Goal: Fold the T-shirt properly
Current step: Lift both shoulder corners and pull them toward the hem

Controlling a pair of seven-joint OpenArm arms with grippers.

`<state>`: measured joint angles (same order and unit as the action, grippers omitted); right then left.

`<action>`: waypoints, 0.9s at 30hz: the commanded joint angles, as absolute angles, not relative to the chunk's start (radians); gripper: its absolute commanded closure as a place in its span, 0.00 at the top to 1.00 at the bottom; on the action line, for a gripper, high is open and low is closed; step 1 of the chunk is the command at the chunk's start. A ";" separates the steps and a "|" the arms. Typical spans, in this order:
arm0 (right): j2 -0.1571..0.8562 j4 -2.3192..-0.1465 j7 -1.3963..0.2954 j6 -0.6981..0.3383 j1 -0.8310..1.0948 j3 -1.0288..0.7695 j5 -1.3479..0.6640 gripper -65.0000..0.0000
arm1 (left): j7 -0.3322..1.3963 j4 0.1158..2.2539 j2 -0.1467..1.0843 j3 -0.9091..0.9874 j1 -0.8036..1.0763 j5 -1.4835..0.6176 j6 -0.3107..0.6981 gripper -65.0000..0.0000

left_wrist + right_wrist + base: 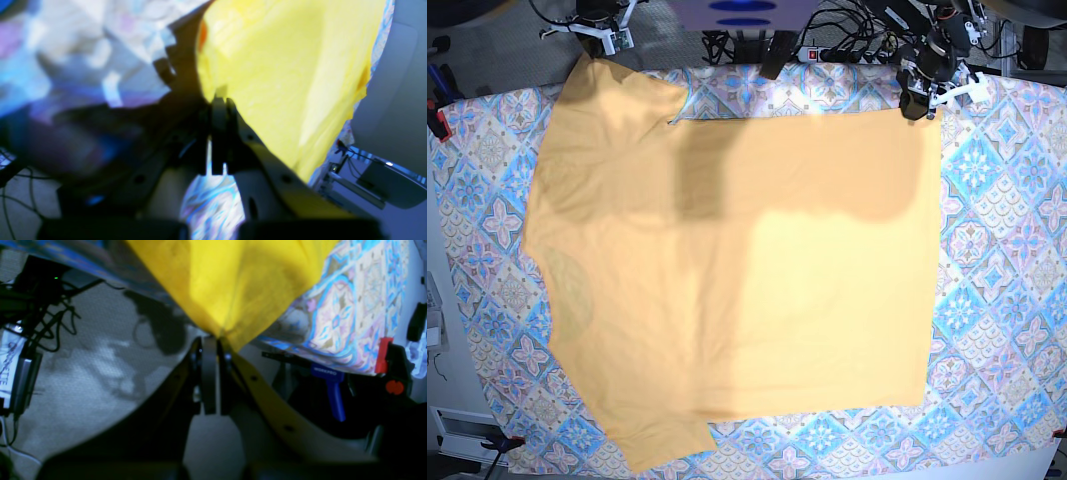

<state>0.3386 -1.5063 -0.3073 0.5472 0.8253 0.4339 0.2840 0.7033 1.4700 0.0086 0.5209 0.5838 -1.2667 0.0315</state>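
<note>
T-shirt [727,280] is laid flat on tablecloth [1007,250]; no fold made yet. Far edge is pinched by L hand [220,100] & R hand [213,336], both closed.

Both arms reach in from the far edge of the table in the base view. Left tool [919,100] sits at the far corner on that view's right, arm dark with white parts, wrist angled down. Right tool [592,48] is at the far corner on that view's left, mostly cropped by the frame edge. Left wrist view: left tool's fingers [217,133] pressed together, pinching a fold of the T-shirt [283,73]. Right wrist view: right tool's fingers [209,380] also clamped flat together, with a bunched point of the shirt pinched at the tips.
</note>
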 commanded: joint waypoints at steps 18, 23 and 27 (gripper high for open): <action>0.372 -1.626 -0.295 0.561 0.921 0.377 0.291 0.00 | 0.702 1.504 0.036 0.530 0.688 -1.244 0.004 0.00; 0.372 -1.685 -0.303 0.561 0.908 0.375 0.291 0.00 | 0.702 1.635 0.036 0.530 0.687 -1.244 0.004 0.00; 0.374 -1.728 -0.305 0.561 0.877 0.374 0.291 0.00 | 0.702 1.712 0.036 0.532 0.687 -1.244 0.004 0.00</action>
<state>0.3660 -1.7107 -0.3191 0.5484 0.8658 0.3771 0.2806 0.7071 1.6974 0.0307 0.5259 0.6762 -1.2346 -0.0040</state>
